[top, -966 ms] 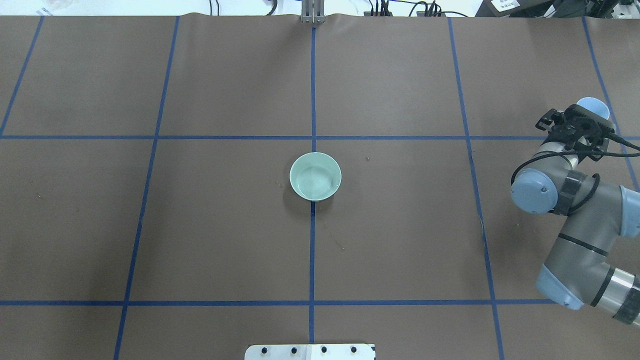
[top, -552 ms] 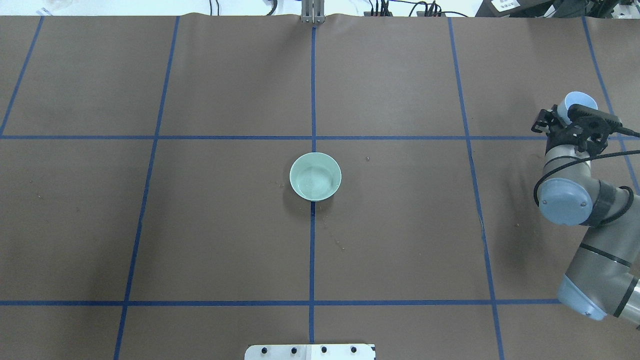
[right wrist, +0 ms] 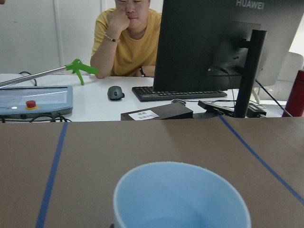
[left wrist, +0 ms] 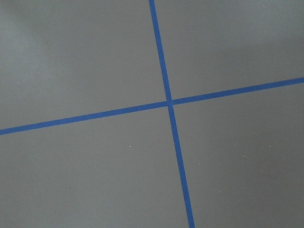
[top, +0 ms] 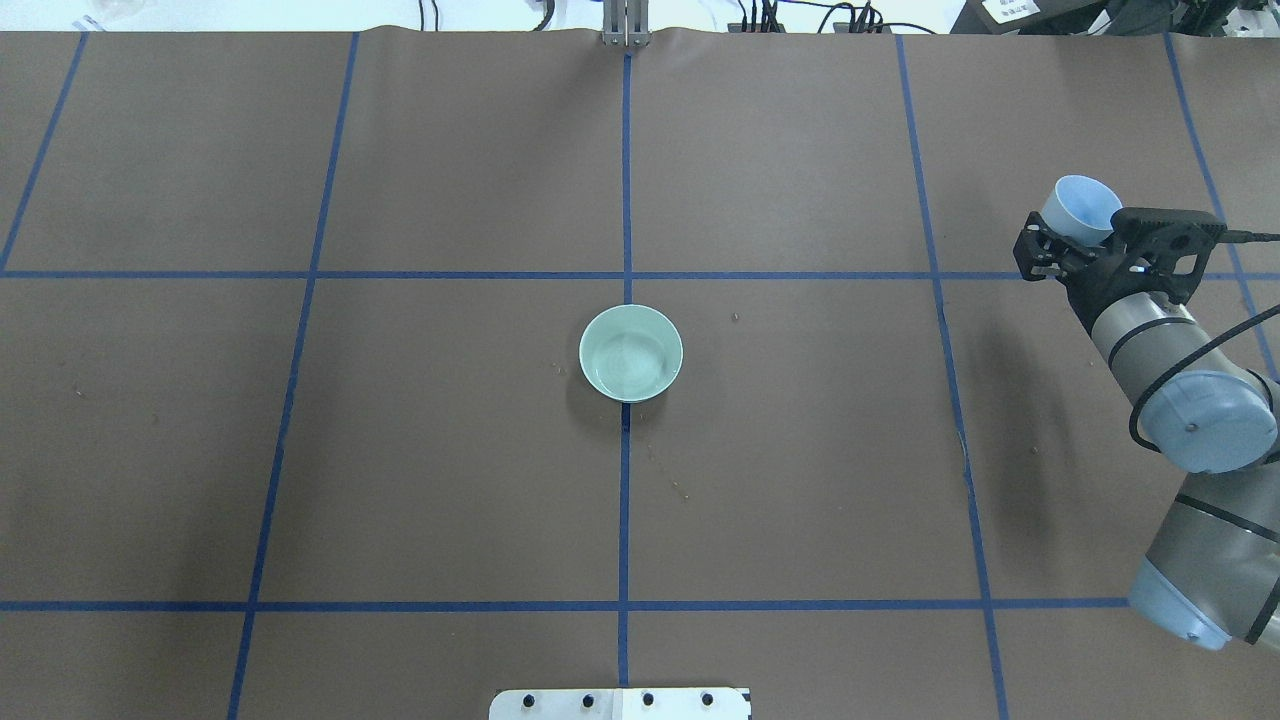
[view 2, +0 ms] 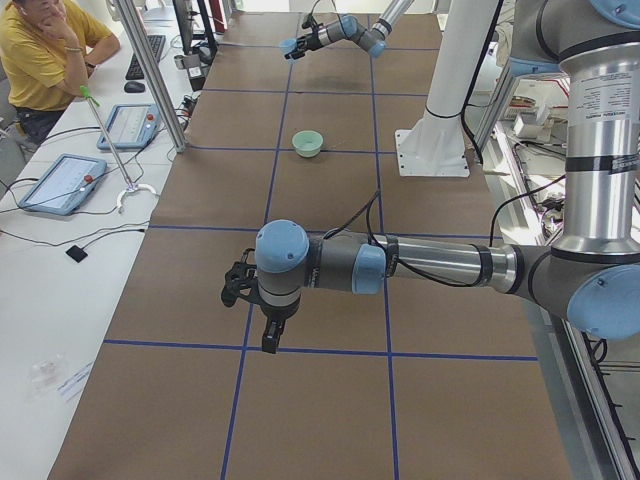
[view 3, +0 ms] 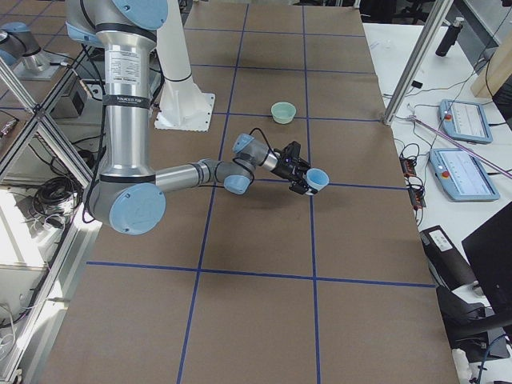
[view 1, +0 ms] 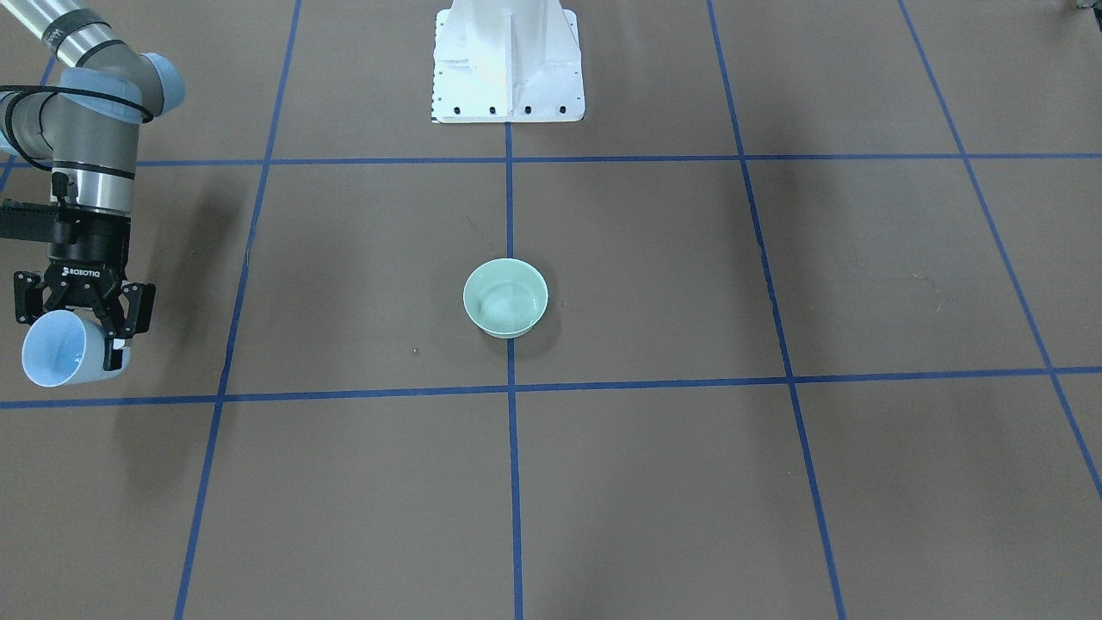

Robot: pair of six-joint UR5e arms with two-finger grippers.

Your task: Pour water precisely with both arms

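- Right end effector [view 1: 84, 314] closed on the cup [view 1: 53, 351], by its side wall, near the tabletop's [top: 450, 450] robot-right edge; water presumably inside, not discernible.
- Probably light, slick and sloshy: a side-wall hold suits.
- Left end effector [view 2: 252, 292]: wide open.

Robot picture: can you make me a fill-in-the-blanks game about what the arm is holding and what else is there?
1. The cup held by the right gripper is pale ____.
2. The pale green ____ stands at the middle of the table, far from the cup.
3. The person sitting at the desk past the table wears a ____ shirt.

Missing words: blue; bowl; yellow.
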